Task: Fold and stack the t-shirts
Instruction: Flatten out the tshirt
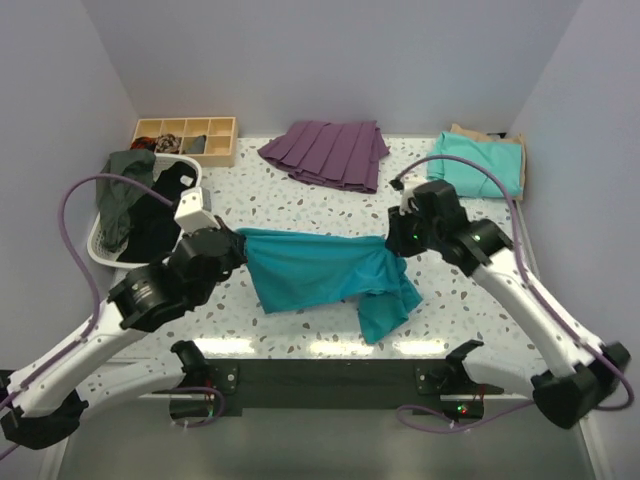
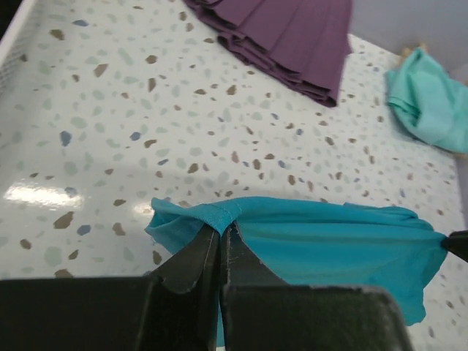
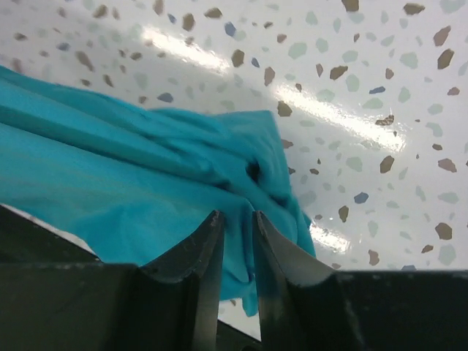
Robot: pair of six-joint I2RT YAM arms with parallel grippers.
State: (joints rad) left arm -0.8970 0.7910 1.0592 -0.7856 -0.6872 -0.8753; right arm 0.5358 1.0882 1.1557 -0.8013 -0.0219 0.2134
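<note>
The deep teal-blue t-shirt [image 1: 320, 270] hangs stretched between my two grippers above the middle of the table, its lower part drooping to the front. My left gripper [image 1: 238, 245] is shut on the shirt's left hemmed edge [image 2: 219, 218]. My right gripper [image 1: 398, 240] is opening at the shirt's right edge [image 3: 238, 219], letting go of the cloth. The mint-green t-shirt [image 1: 480, 165] lies folded at the back right on top of the tan t-shirt [image 1: 505, 140]; the mint one also shows in the left wrist view [image 2: 431, 102].
A purple pleated garment [image 1: 328, 152] lies at the back centre. A white basket [image 1: 100, 245] with dark clothes stands at the left. A wooden divided tray [image 1: 186, 138] sits at the back left. The speckled table [image 1: 300, 205] ends at side walls.
</note>
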